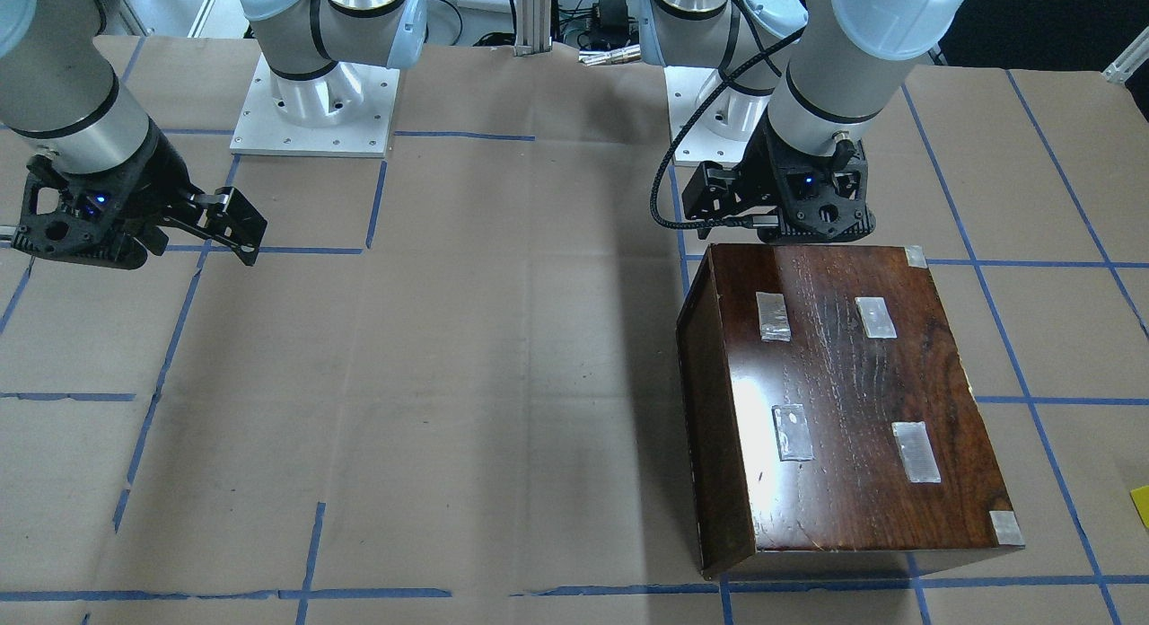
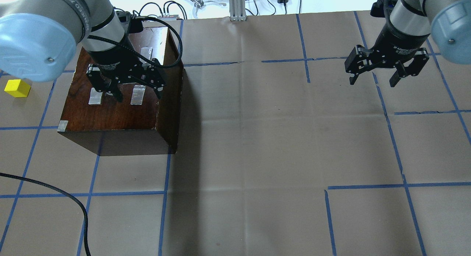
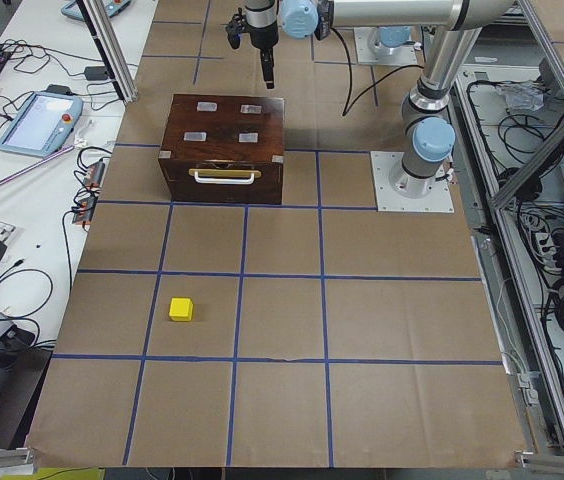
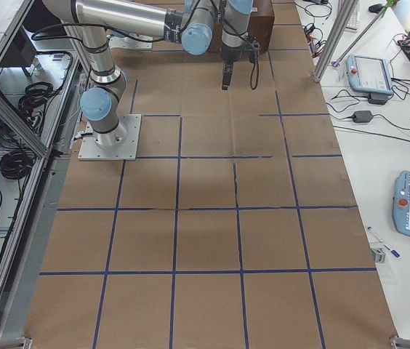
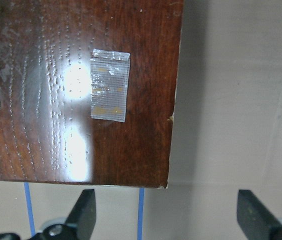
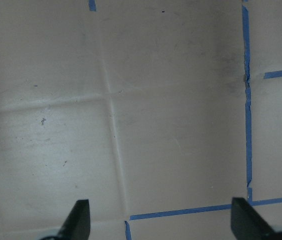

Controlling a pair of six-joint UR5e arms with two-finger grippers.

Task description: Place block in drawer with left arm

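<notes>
The yellow block [image 2: 17,88] lies on the table to the left of the dark wooden box [image 2: 117,114]. It also shows in the exterior left view [image 3: 181,309], well in front of the drawer's face. The drawer [image 3: 224,186] is shut flush in the box, with its pale handle showing. My left gripper [image 2: 138,96] is open and empty. It hovers above the box top near the right-hand edge. In the left wrist view the left gripper [image 5: 167,215] frames the box corner [image 5: 168,182]. My right gripper [image 2: 372,82] is open and empty over bare table far to the right.
Several tape patches [image 1: 774,316] are stuck on the box top. A loose black cable [image 2: 73,201] crosses the near left of the table. Blue tape lines [image 2: 390,138] grid the brown paper cover. Pendants and cables lie beyond the table edge [image 3: 37,120].
</notes>
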